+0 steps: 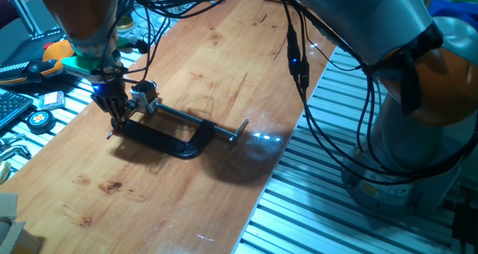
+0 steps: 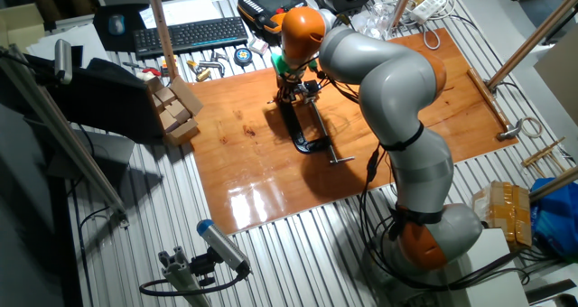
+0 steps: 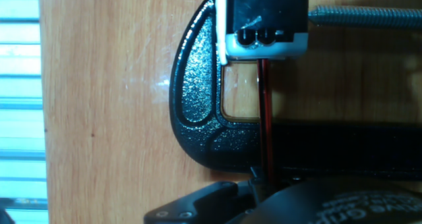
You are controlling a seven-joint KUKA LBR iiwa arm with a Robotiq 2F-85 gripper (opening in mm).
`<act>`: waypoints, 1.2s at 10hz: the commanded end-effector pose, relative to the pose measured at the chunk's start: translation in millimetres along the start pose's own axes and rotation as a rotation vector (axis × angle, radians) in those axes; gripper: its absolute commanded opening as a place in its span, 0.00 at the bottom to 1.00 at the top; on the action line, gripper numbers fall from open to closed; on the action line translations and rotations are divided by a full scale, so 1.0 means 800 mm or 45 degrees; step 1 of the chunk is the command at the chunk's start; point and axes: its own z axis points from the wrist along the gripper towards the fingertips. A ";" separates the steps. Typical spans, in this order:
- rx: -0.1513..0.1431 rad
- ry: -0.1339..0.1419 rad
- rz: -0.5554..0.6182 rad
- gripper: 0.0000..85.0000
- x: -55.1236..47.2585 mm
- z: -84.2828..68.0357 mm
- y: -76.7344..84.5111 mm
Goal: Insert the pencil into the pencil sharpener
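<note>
My gripper (image 1: 114,112) is shut on the pencil (image 3: 266,118), a thin red stick that runs out from between the fingers. In the hand view the gripper (image 3: 267,184) is at the bottom. The pencil's far end meets the near edge of the pencil sharpener (image 3: 264,20), a small white block with a black top. I cannot tell whether the tip is inside it. The sharpener (image 1: 145,94) is held just right of the gripper, in the jaws of a black C-clamp (image 1: 166,137). The gripper (image 2: 291,88) also shows in the other fixed view.
The black C-clamp (image 3: 198,99) lies under the pencil, and its silver screw rod (image 3: 362,16) runs off to the right. Tools and a tape measure (image 1: 39,118) lie past the table's left edge. A keyboard (image 2: 185,34) and wooden blocks (image 2: 172,108) are nearby. Cables (image 1: 299,60) hang from the arm.
</note>
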 end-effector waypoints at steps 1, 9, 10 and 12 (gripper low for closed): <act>0.000 -0.004 0.000 0.20 0.000 0.000 0.000; -0.001 -0.008 0.005 0.40 0.000 0.000 0.000; -0.001 -0.008 0.005 0.40 0.000 -0.001 0.000; 0.000 -0.008 0.005 0.40 0.000 -0.001 0.000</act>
